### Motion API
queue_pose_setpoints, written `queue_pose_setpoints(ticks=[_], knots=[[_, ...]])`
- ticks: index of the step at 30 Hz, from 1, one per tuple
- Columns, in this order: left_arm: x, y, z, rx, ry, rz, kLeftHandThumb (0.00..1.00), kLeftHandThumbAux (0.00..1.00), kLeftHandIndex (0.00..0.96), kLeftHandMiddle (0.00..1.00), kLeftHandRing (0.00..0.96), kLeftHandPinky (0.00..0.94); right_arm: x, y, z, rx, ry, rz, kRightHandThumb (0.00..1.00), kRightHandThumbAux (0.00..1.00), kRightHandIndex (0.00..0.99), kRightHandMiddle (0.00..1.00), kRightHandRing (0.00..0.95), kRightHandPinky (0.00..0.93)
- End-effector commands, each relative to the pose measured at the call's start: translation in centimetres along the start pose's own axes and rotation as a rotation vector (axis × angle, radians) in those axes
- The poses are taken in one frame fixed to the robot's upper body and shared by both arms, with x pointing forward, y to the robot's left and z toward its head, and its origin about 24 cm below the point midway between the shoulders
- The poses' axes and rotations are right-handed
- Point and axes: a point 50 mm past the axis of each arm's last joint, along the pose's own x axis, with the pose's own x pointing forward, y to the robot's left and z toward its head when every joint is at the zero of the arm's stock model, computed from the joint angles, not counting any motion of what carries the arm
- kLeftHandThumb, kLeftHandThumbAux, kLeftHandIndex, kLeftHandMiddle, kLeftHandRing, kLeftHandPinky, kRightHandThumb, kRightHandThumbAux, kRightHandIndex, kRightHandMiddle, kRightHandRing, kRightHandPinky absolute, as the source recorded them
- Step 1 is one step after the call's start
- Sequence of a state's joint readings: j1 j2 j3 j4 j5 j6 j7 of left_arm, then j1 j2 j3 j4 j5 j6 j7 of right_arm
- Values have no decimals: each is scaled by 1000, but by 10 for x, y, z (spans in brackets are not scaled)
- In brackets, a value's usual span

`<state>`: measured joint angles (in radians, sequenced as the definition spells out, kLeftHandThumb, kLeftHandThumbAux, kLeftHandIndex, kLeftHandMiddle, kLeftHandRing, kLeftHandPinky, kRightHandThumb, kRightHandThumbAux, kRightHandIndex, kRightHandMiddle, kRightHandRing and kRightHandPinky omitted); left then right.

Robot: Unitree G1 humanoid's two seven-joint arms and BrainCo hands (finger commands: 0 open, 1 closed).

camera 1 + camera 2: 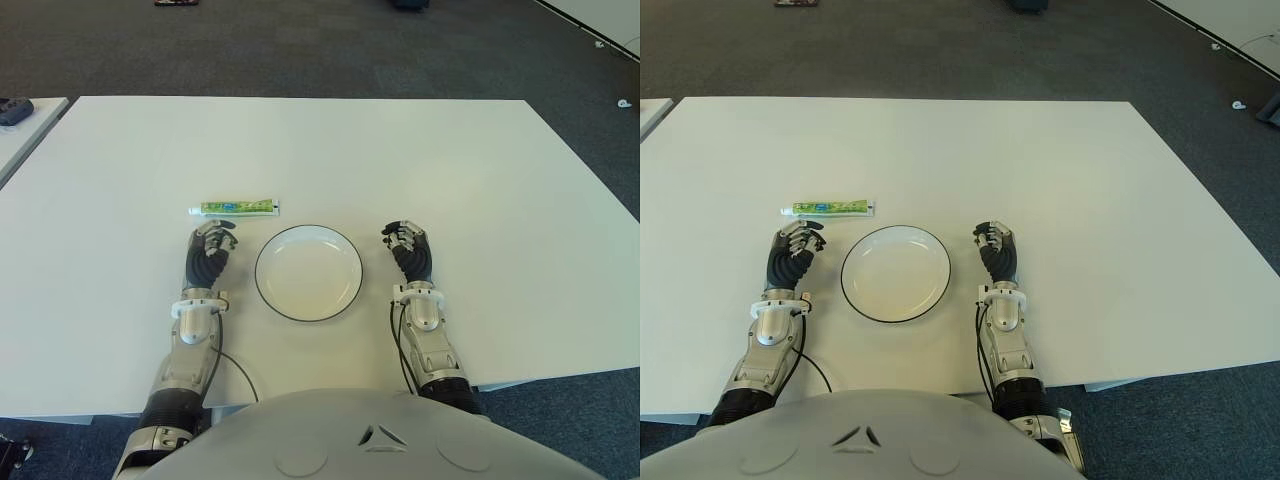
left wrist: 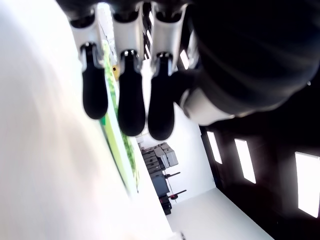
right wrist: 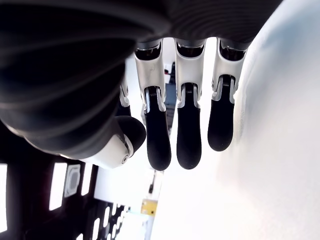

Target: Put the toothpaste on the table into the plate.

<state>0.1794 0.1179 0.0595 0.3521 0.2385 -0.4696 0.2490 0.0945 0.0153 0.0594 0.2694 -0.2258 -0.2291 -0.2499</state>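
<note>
**Two hands flank the plate, toothpaste still on the table**

Two robot hands sit on either side of a white plate (image 1: 308,273) with a dark rim, which lies near the front edge of a white table (image 1: 450,160). The plate holds nothing.

The toothpaste (image 1: 236,208), a green and white tube, lies flat on the table beyond the plate and toward its left, its long side running left to right, with the white cap end pointing left. It is apart from the plate's rim.

The left hand (image 1: 211,249) shows just left of the plate, with its fingertips close to the near side of the tube. In the left wrist view its fingers (image 2: 132,107) hang loosely curved with nothing between them, and the green tube (image 2: 119,145) lies on the table just past their dark tips; whether any tip touches it cannot be told.

The right hand (image 1: 409,247) shows just right of the plate. In the right wrist view its fingers (image 3: 188,127) are likewise relaxed and slightly bent, holding nothing, above the bare tabletop.
</note>
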Motion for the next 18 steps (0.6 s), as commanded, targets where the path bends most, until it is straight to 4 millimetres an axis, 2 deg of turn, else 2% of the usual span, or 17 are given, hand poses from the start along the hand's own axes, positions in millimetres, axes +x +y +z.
queue_pose_setpoints(ticks=[1, 12, 18], knots=[[1, 1, 3, 4, -14, 16, 705, 716, 429, 595, 593, 503, 0, -1, 2, 14, -15, 7, 704, 728, 425, 483, 487, 474], [6, 13, 15, 62, -83, 51, 705, 716, 428, 604, 600, 471, -1, 1, 8, 33, -52, 9, 705, 727, 427, 483, 478, 462], [9, 33, 36, 205, -143, 70, 705, 717, 427, 603, 605, 503, -2, 3, 11, 40, -50, 15, 705, 727, 427, 474, 461, 442]])
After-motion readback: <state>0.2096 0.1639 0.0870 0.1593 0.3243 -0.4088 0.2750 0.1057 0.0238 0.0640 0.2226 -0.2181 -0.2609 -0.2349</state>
